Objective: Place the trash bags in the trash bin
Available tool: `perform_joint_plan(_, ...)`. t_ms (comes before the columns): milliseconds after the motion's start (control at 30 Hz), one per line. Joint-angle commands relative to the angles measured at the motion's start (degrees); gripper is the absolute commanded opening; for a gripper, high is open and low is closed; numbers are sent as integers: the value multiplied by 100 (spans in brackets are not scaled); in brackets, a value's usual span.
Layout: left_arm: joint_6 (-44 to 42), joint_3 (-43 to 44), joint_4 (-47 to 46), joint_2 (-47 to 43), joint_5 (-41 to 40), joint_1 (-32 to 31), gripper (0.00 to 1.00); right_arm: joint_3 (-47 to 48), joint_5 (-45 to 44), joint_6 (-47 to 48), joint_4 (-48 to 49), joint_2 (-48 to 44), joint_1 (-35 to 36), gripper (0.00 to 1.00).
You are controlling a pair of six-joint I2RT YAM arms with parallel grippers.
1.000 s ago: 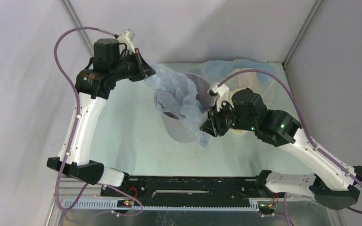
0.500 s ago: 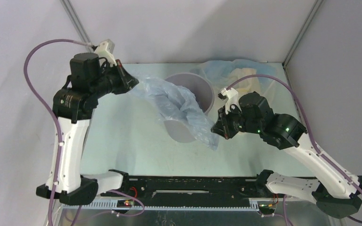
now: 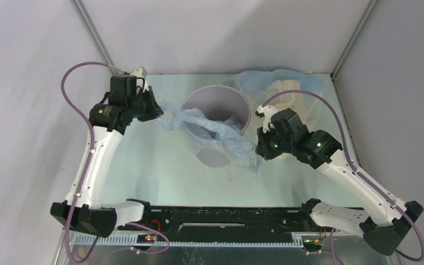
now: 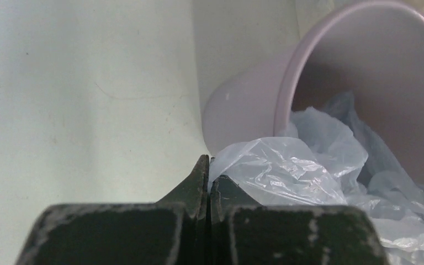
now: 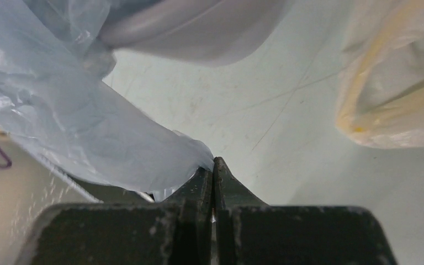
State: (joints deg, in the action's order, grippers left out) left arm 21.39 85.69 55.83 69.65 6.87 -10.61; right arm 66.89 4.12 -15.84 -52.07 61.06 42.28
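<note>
loosely crumpled, the thin, crinkly, translucent pale blue bag (image 3: 215,130) drapes over the rim of the smooth, round grey bin (image 3: 212,99), partly inside. the left gripper (image 4: 208,171) and right gripper (image 5: 213,168) each pinch its film at opposite ends. a cream-yellow bag (image 3: 290,91) lies beyond.

No legible text, label, brand, number or sign in any view.
</note>
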Motion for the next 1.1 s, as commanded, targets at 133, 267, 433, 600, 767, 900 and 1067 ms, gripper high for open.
perform_joint_plan(133, 352, -51, -1618, 328, -218, 207, 0, 62, -277, 210, 1003, -131, -936, 3)
perform_joint_plan(267, 396, 92, -1714, 838, 70, 234, 1, 64, -152, 273, 1279, 113, -1217, 5)
perform_joint_plan(433, 606, -268, -2206, 1195, 377, 252, 1, 67, -29, 257, 1559, 507, -1404, 8)
perform_joint_plan(600, 748, -517, -2625, 1488, 668, 253, 2, 61, -29, 209, 1683, 972, -1438, 9)
perform_joint_plan(767, 805, -696, -2903, 1683, 1032, 253, 4, 8, -43, 180, 1723, 1296, -1450, 9)
perform_joint_plan(900, 897, -889, -3088, 1756, 1270, 249, 6, -127, 48, 111, 1908, 1491, -1475, 7)
perform_joint_plan(1067, 956, -1064, -3241, 1778, 1413, 251, 8, -358, 218, 48, 2115, 1597, -1515, 7)
